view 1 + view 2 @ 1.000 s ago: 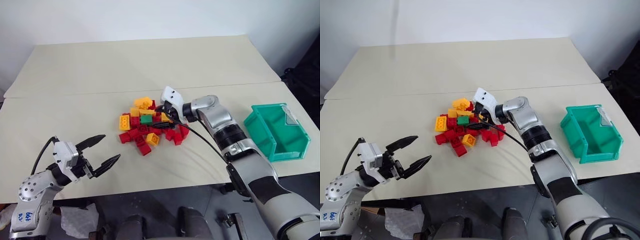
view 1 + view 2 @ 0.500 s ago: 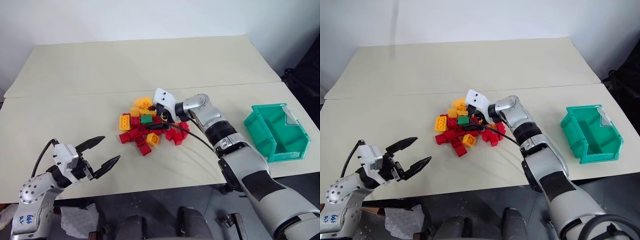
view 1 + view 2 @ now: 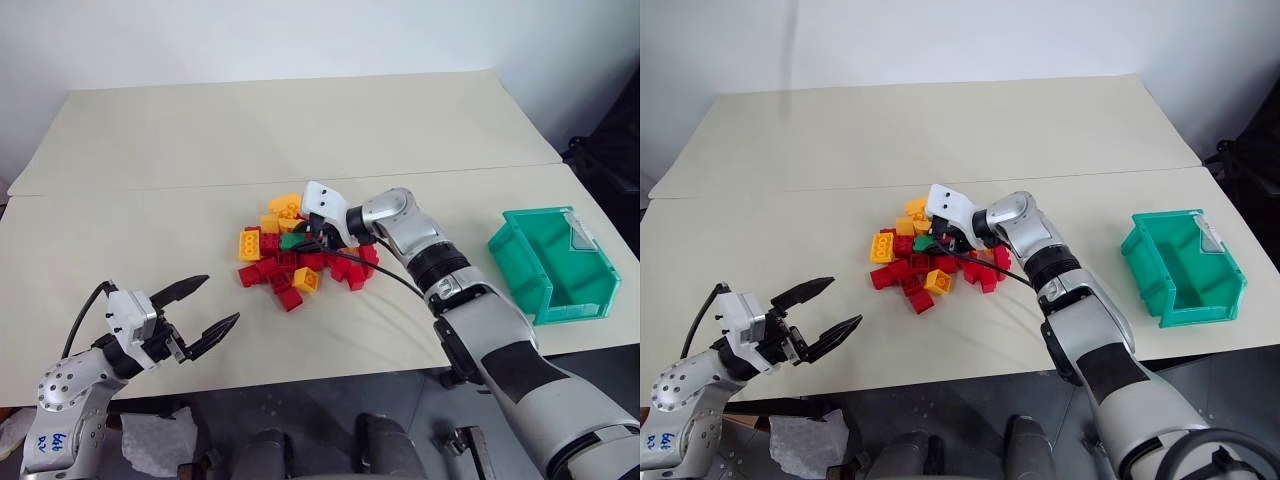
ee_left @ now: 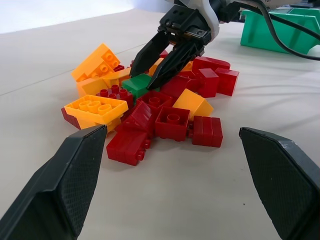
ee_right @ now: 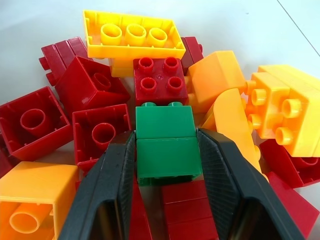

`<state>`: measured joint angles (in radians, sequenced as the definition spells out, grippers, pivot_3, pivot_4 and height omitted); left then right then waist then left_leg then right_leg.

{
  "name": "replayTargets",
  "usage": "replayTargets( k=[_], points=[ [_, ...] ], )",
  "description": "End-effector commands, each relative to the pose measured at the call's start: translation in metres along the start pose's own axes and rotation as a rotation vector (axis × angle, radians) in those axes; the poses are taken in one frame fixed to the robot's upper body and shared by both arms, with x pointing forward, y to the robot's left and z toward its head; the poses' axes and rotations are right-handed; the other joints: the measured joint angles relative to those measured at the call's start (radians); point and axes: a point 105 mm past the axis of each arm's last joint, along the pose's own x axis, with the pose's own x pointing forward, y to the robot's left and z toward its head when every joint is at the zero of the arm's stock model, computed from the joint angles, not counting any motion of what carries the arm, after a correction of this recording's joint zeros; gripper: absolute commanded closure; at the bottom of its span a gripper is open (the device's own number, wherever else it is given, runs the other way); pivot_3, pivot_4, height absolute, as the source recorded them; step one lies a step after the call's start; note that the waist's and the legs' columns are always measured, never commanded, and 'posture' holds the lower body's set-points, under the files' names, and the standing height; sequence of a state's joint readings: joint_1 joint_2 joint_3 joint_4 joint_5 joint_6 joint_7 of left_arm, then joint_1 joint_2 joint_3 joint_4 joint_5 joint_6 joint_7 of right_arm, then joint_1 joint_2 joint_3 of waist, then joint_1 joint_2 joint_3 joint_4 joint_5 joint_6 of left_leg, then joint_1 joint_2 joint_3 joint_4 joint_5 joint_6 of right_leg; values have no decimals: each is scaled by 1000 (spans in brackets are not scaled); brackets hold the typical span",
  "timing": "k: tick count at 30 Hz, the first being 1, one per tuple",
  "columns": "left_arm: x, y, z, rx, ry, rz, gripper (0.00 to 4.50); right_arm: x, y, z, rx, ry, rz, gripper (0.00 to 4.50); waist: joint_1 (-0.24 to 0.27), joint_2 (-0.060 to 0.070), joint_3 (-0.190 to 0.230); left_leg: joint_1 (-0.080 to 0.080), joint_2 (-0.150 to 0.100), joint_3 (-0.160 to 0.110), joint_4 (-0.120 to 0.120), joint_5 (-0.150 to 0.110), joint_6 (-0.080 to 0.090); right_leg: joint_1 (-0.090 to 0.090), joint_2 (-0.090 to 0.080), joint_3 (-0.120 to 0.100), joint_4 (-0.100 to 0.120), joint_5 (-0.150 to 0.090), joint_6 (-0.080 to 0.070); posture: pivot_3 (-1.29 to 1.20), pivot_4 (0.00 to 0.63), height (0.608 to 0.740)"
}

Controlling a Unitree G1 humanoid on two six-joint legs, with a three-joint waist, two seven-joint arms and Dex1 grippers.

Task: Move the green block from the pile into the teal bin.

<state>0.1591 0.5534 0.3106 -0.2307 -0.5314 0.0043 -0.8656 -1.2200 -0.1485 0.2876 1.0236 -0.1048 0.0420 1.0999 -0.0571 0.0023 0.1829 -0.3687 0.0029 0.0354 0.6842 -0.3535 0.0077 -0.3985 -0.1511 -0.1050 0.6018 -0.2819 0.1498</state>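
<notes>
The green block [image 5: 165,142] lies in the middle of the pile [image 3: 264,270] of red and yellow-orange bricks at the table's centre. My right gripper [image 3: 297,243] reaches into the pile from the right, pointing left and slightly down. It is shut on the green block, with one black finger [image 5: 112,175] pressed against each side. The left wrist view shows the same grip, the right gripper [image 4: 143,80] resting on the green block [image 4: 134,84]. The teal bin [image 3: 553,262] stands near the table's right edge, its inside bare. My left gripper [image 3: 220,300] hangs open and holds nothing, over the table's near left part.
A seam [image 3: 150,188] runs across the tabletop behind the pile. A black cable [image 3: 400,278] trails along my right forearm above the table. A red brick [image 3: 288,298] marks the pile's near edge.
My right gripper slid a little left into the pile and its fingers closed onto the green block. The left gripper stayed where it was, open.
</notes>
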Motion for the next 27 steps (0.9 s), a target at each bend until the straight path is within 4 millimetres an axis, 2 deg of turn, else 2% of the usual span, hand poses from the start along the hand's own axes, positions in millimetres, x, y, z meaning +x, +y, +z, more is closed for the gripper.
replayTargets(
  k=[1,8,9,11,17,21,24,27],
  points=[
    [-1,0,11,52,-27,1,0,1,3,1,-24,20,33,2683,0,0,0,0,0,0,0,0,0,0,0,0,0,0,0,0,150,740],
    [-2,1,11,54,-25,4,0,0,7,-2,-18,45,70,2683,0,0,0,0,0,0,0,0,0,0,0,0,0,0,0,0,150,740],
    [-2,1,11,55,-26,3,0,1,7,-2,-17,39,71,2807,0,0,0,0,0,0,0,0,0,0,0,0,0,0,0,0,150,740],
    [-1,1,11,55,-28,2,0,2,6,2,-14,10,50,2984,0,0,0,0,0,0,0,0,0,0,0,0,0,0,0,0,150,740],
    [0,2,11,54,-29,-2,0,-6,-2,19,0,-101,7,2987,0,0,0,0,0,-1,0,0,0,0,0,0,0,0,0,0,150,740],
    [6,3,13,50,-45,-16,0,-34,-15,36,-4,-241,-51,2987,4,1,1,-1,0,-1,0,0,0,0,0,0,0,0,0,0,150,740],
    [13,0,15,48,-61,-50,0,-60,-23,35,0,-292,-110,2987,10,1,0,-1,0,-1,0,0,0,0,0,-1,0,0,0,0,150,740],
    [26,-5,18,39,-83,-110,0,-97,-31,28,15,-330,-219,2987,25,1,0,-1,0,0,0,0,0,0,0,-1,0,0,0,0,150,740]
  ],
)
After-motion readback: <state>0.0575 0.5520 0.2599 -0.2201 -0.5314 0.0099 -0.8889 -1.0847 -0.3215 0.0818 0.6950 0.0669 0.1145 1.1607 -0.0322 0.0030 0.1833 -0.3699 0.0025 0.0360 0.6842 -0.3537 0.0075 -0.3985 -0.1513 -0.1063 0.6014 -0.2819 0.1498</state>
